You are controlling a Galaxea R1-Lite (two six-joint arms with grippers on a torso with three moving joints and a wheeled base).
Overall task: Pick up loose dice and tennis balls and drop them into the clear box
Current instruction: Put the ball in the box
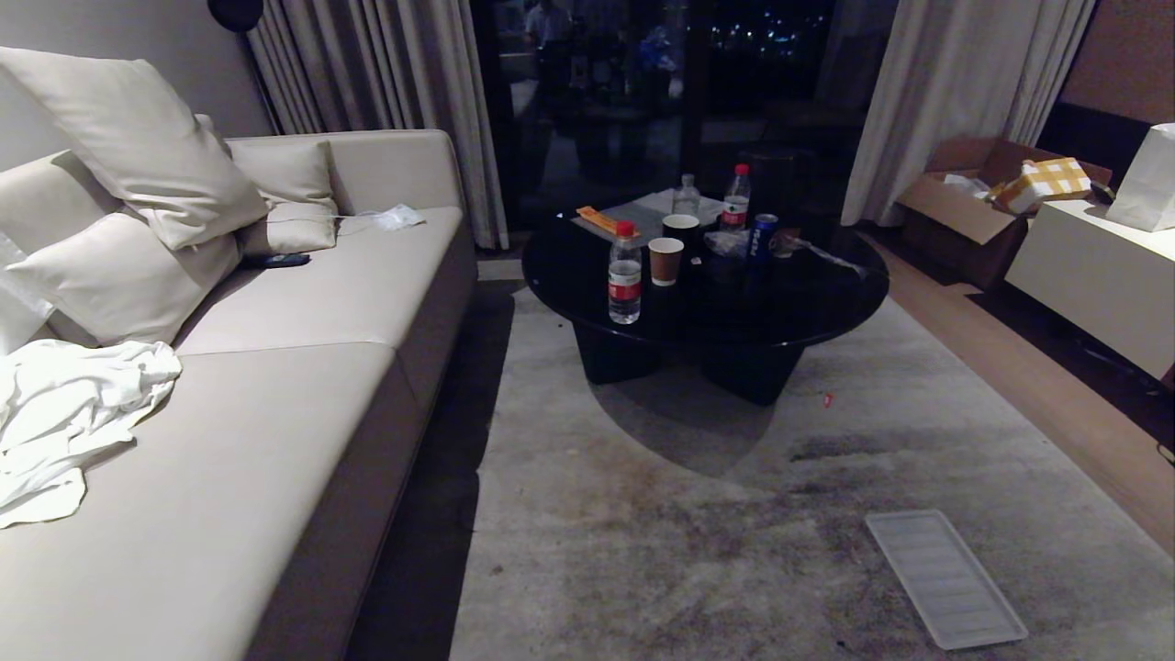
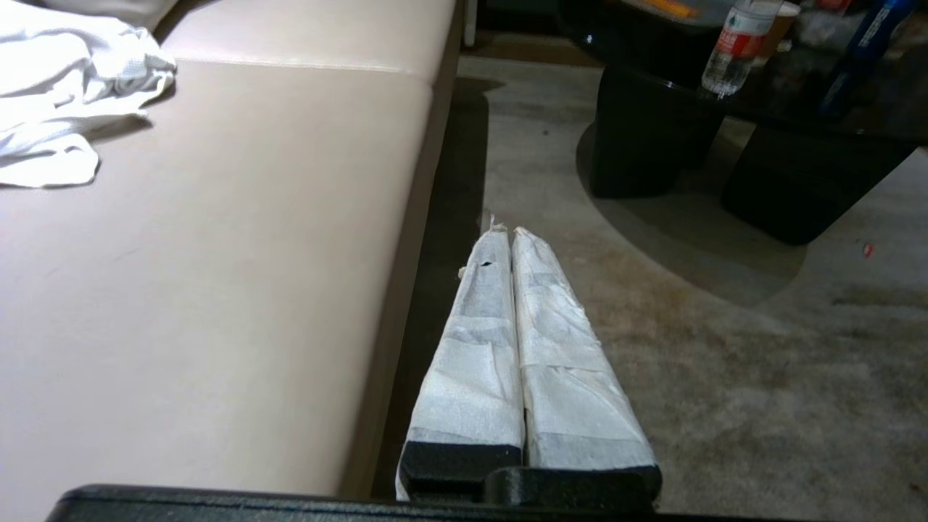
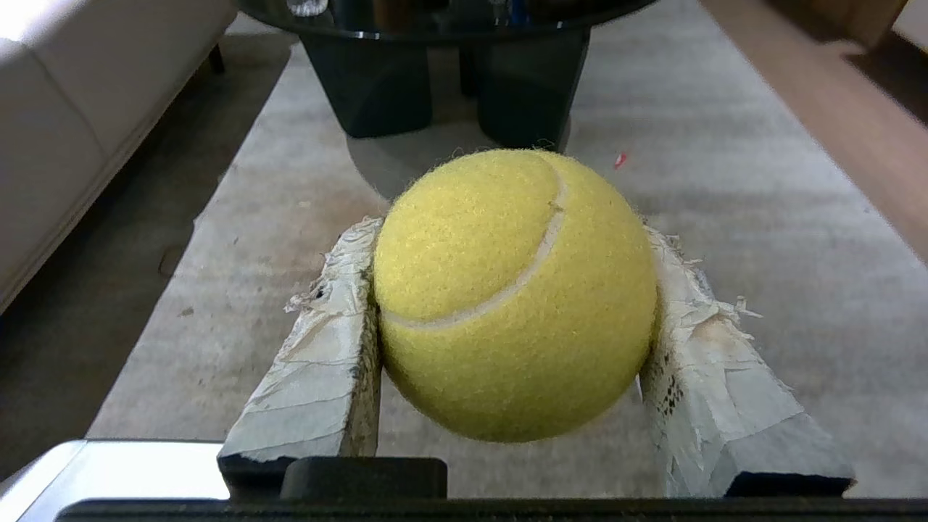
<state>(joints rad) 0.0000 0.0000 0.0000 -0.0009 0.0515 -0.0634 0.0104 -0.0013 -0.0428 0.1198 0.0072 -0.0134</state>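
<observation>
right gripper (image 3: 511,290) clamps a tennis ball (image 3: 511,293) between its taped fingers (image 3: 319,362), above grey carpet (image 3: 725,217); dark table (image 3: 449,65) stands beyond.

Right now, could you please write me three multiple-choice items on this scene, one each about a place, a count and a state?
1. Where does the flat ribbed panel lie?
A. on the sofa
B. on the carpet
C. on the round table

2. How many paper cups stand on the black round table?
A. two
B. four
C. none

3. What is the state of the right gripper?
A. open and empty
B. shut on a die
C. shut on a tennis ball

Answers:
1 B, as the head view shows the panel flat on the carpet, nearer the camera than the table.
2 A, as one brown cup and one dark cup stand beside the bottles.
3 C, as the right wrist view shows the tennis ball clamped between the two taped fingers.
</observation>
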